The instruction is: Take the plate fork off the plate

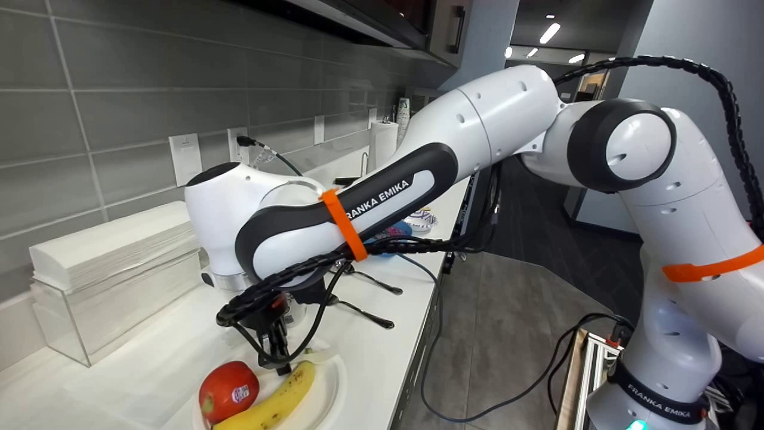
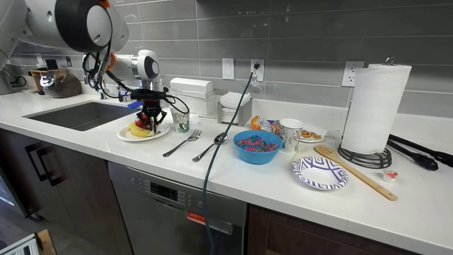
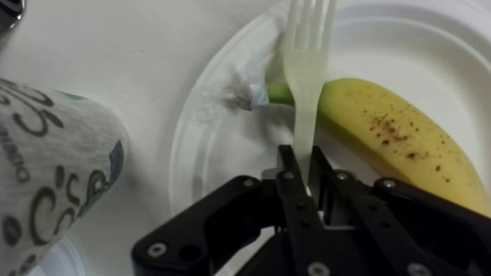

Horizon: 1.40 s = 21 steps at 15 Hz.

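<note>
The plate fork [image 3: 307, 76] is a pale, off-white plastic-looking fork in the wrist view. My gripper [image 3: 302, 153] is shut on its handle, with the tines pointing away from the fingers. The fork crosses over the stem of the banana, above the white plate [image 3: 184, 153]. In an exterior view the pale fork [image 1: 322, 356] shows beside my gripper [image 1: 282, 367], over the plate [image 1: 334, 397]. In another exterior view my gripper [image 2: 154, 128] points down over the plate [image 2: 131, 139], and the fork cannot be made out there. The handle's end is hidden between the fingers.
A banana [image 1: 268, 409] and a red fruit [image 1: 230, 391] lie on the plate. A patterned paper cup [image 2: 181, 120] stands close beside it. A metal fork [image 2: 182, 142] and spoon [image 2: 209, 147] lie nearby, then a blue bowl [image 2: 257, 156]. A napkin holder [image 1: 119, 298] stands behind.
</note>
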{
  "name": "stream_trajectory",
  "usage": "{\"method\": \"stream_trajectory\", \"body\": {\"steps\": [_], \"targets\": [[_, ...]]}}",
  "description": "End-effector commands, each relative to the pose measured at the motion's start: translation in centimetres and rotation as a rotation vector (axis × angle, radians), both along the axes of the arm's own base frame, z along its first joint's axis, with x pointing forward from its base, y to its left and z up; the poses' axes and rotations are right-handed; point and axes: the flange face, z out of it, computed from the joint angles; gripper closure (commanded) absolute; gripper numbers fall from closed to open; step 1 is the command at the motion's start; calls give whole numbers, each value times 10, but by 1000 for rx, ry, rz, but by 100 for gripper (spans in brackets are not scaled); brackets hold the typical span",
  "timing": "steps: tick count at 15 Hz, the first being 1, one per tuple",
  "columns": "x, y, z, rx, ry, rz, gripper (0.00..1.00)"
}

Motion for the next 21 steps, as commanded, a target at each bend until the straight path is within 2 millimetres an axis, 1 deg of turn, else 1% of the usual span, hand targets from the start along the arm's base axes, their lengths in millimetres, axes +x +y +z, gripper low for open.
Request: {"method": "stream_trajectory", "body": {"steps": [1, 2, 5, 7, 8, 11, 14, 16, 18, 20, 21], "targets": [[-1, 2, 4, 9, 30, -8, 97], [-2, 2, 9, 10, 19, -12, 97], [-11, 3, 37, 22, -47, -40, 97], [-20, 6, 61, 28, -95, -64, 97], [-24, 11, 74, 34, -112, -81, 97], [-45, 24, 105, -14, -177, -163, 97], [-78, 42, 126, -68, -261, -257, 97], [-101, 51, 136, -119, -336, -302, 97], [-119, 57, 141, -169, -381, -348, 97], [-132, 55, 141, -214, -381, -393, 97], [-138, 49, 139, -232, -366, -426, 97]]}}
